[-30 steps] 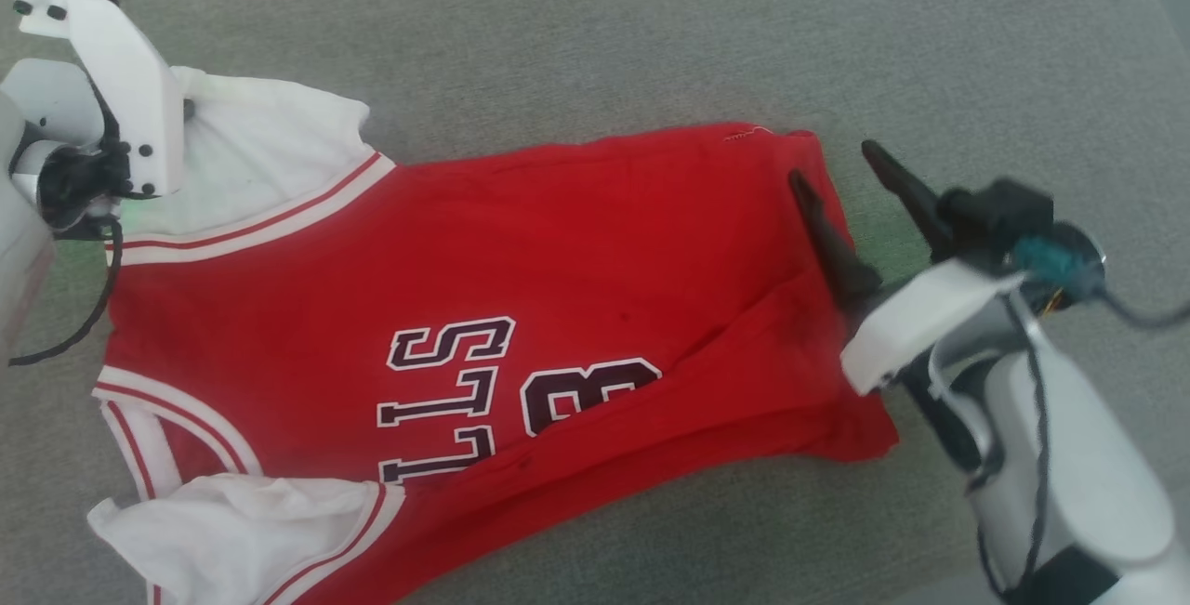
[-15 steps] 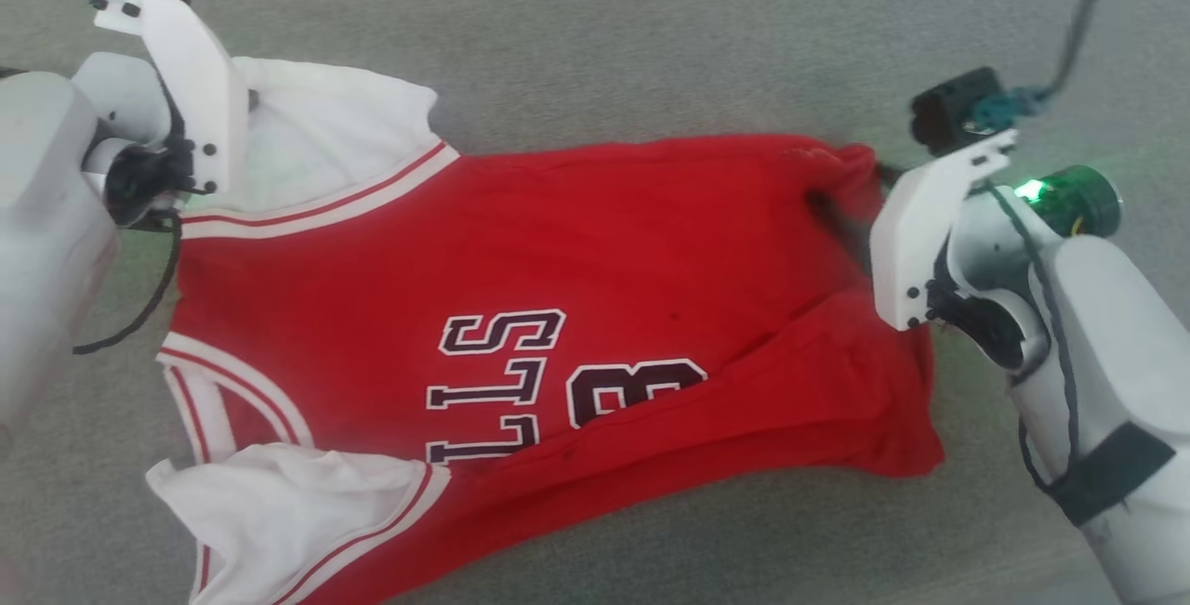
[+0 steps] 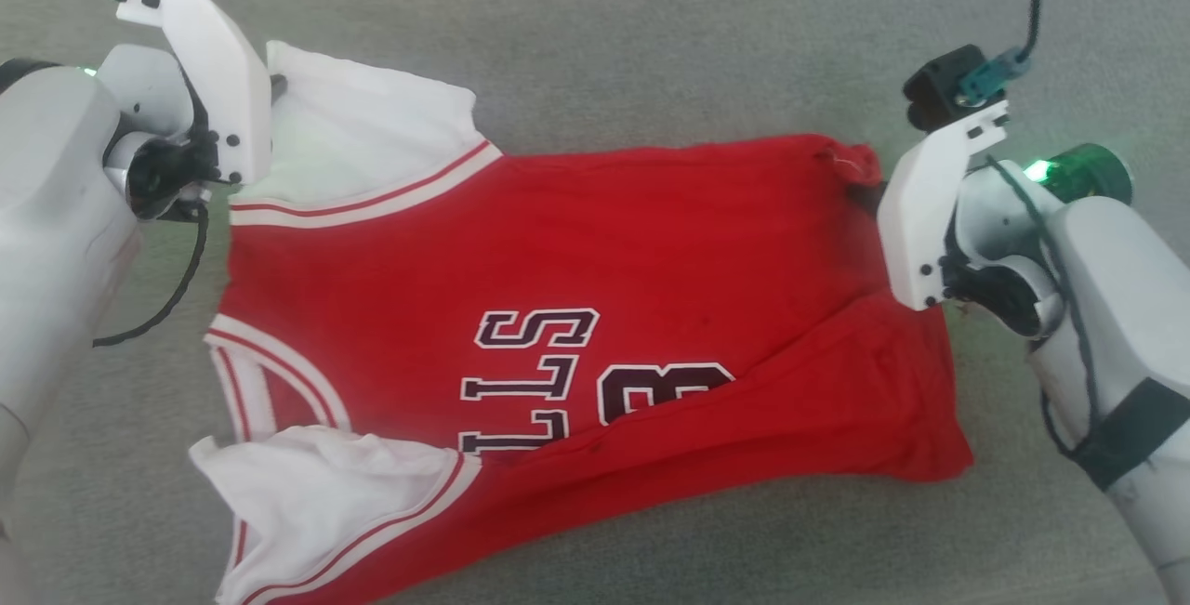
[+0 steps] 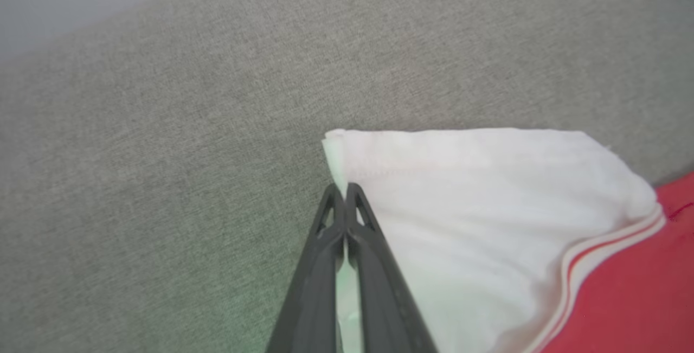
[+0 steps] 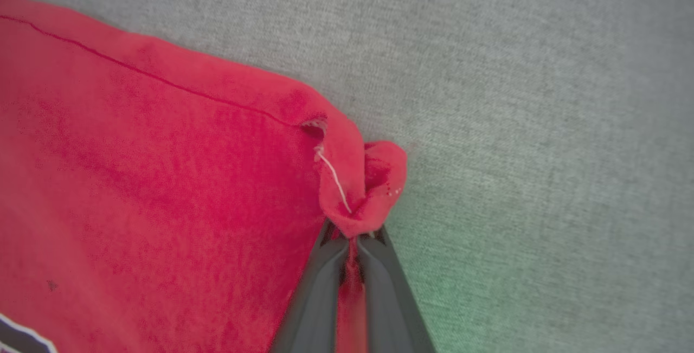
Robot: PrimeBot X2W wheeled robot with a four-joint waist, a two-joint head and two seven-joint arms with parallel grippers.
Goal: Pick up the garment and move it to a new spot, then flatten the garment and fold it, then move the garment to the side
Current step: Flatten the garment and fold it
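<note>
- Red jersey [image 3: 576,308] lies spread on grey fabric [image 3: 651,29], collar end toward the robot's left and hem end toward its right. Its near part is doubled over along a slanting crease that covers part of the dark lettering [image 3: 535,382].
- At the jersey's near-left corner, closest to the robot, a white sleeve [image 3: 316,484] lies rumpled.
- A black cable [image 3: 173,301] droops from the left arm [image 3: 56,196] just beside the jersey's collar end, over the fabric rather than the shirt.
- The right arm [image 3: 1106,289] stands at the jersey's hem end with a green lamp [image 3: 1078,173] lit on it. Its white bracket [image 3: 930,215] overlaps the hem edge and hides part of the fingers in the head view.
- Right gripper [image 5: 352,233]: fingers pressed together, pinching the jersey's far hem corner. The corner bunches into a small knot above the tips, with a pale loose thread [image 5: 333,179] on it.
- Left gripper [image 4: 344,190]: fingers pressed together on the edge of the jersey's far sleeve [image 4: 477,206], near its outer corner.
- Beyond the jersey's far edge the grey fabric runs on.
</note>
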